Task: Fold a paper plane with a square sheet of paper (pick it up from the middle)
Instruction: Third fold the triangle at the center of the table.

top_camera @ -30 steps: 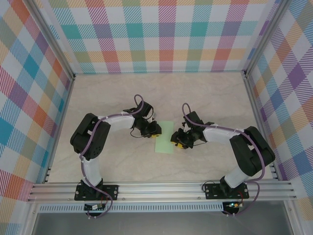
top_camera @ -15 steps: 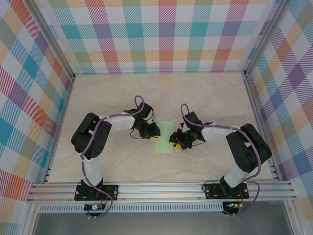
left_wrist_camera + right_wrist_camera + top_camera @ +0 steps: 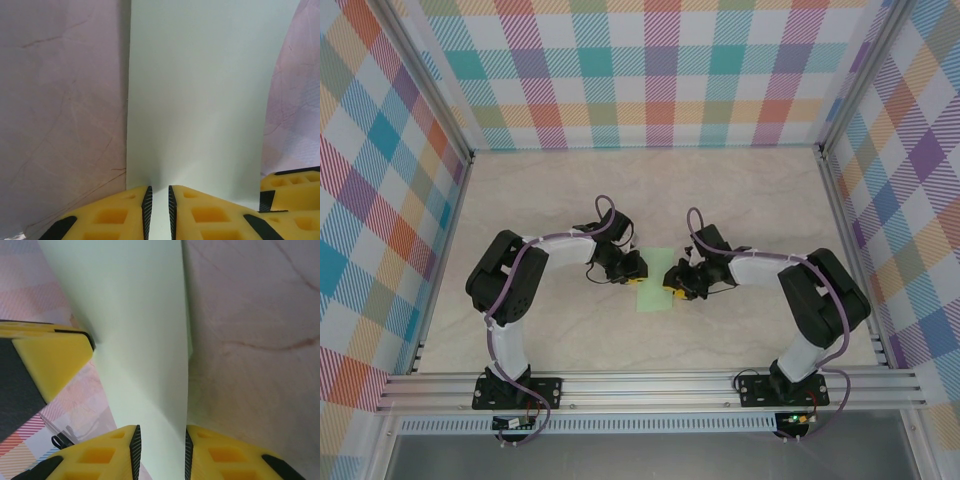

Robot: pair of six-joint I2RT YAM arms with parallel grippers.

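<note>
Both arms bow outward from their bases, the left elbow at 9 o'clock and the right at 3 o'clock, forearms reaching inward to meet at centre. The left gripper (image 3: 632,271) points toward 3 o'clock, jaws drawn to a slit on the square sheet of paper (image 3: 195,100). The right gripper (image 3: 672,284) faces 9 o'clock and closes on it with a wider gap.

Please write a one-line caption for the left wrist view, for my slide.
Left claw, jaws barely apart, at the near edge of the green paper sheet over a marbled table.
</note>
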